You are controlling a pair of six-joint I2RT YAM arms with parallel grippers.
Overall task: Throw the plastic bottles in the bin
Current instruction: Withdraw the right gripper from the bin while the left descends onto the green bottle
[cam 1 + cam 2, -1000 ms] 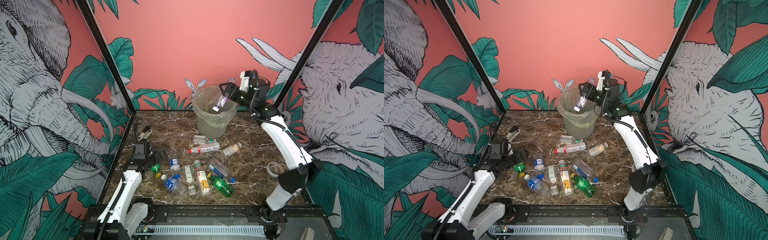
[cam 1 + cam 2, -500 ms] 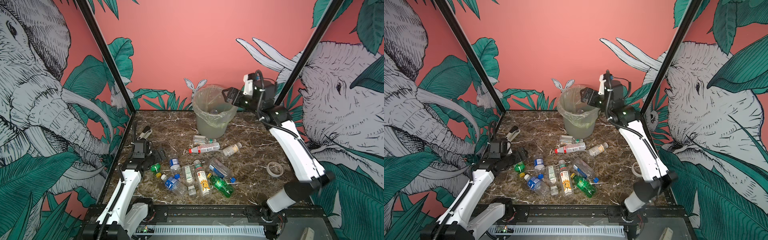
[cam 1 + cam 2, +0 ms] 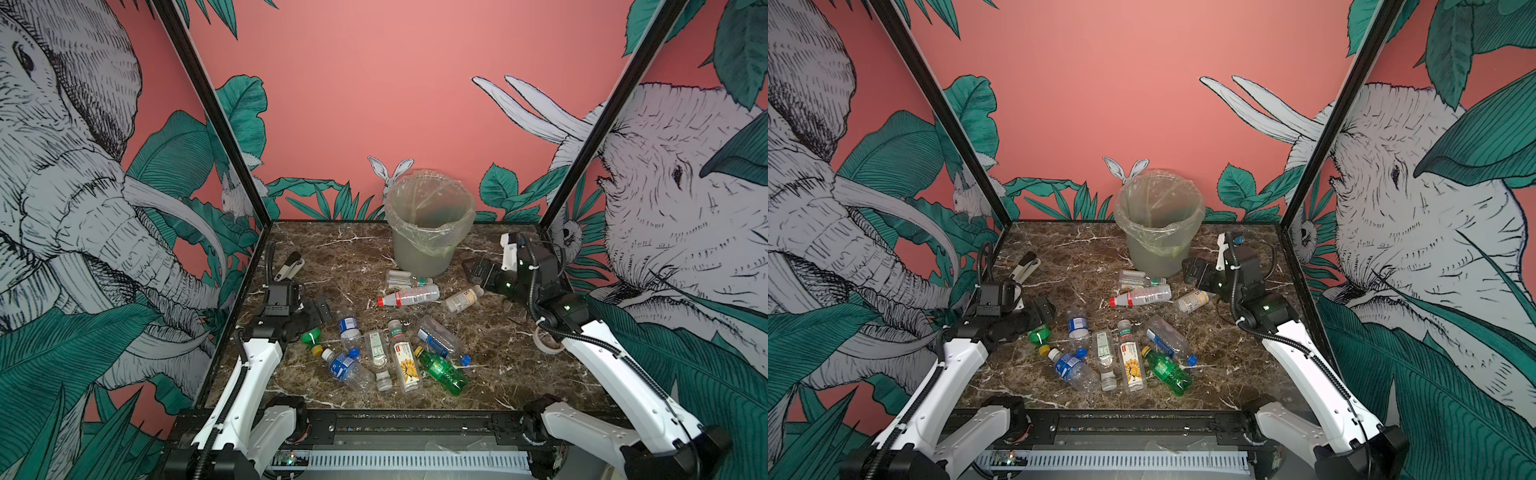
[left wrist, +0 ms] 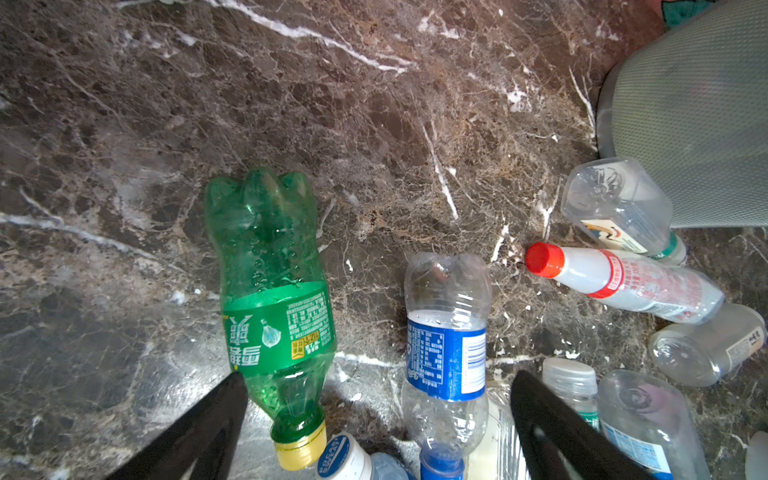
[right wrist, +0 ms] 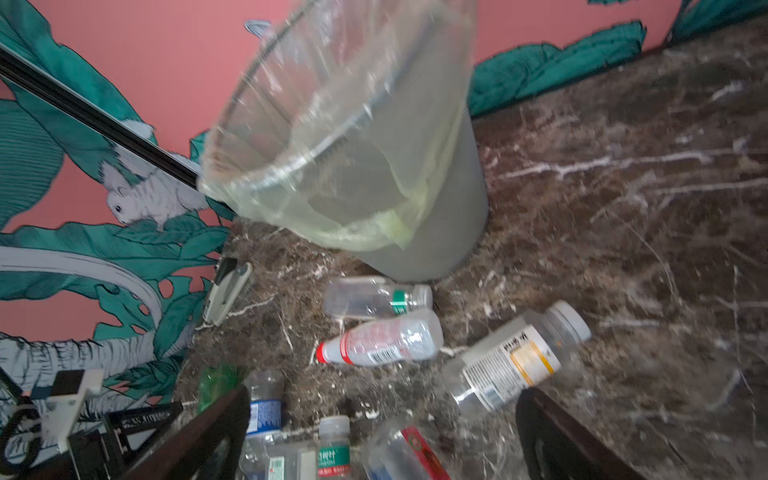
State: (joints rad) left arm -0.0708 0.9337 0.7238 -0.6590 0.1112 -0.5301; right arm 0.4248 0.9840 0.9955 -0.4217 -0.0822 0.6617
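- The bin [image 3: 419,253] stands at 12 o'clock on the table [image 3: 519,374], near the back wall. It is round, tapered and grey-green, with a crinkly clear liner [image 3: 432,239] folded over the rim.
- The bottles [image 3: 407,368] lie on their sides from the centre down to 6 o'clock, except one in the bin. A red-capped bottle [image 3: 409,296] is among the few lying just in front of it.
- My left gripper [image 3: 321,309] sits low at 9 o'clock, jaws wide apart, holding nothing.
- Only the left wrist view shows one finger [image 4: 199,432] right at the shoulder of a green bottle [image 4: 274,291]. They don't touch. A blue-labelled bottle [image 4: 446,349] lies between the fingers too.
- My right gripper [image 3: 471,270] is at 2 o'clock, just right of the bin, jaws apart and empty. A white-capped bottle [image 5: 515,357] lies closest ahead of it.
- A stapler [image 3: 289,266] rests at 10 o'clock, apart from the bottles.
- A tape roll [image 3: 546,338] at 3 o'clock shows in a top view, half behind the right arm [image 3: 598,349].
- The table is dark brown marble with white veins. The bottles are mostly clear, thin plastic.
- The right wrist view is blurred, yet it shows the bin's side wall.
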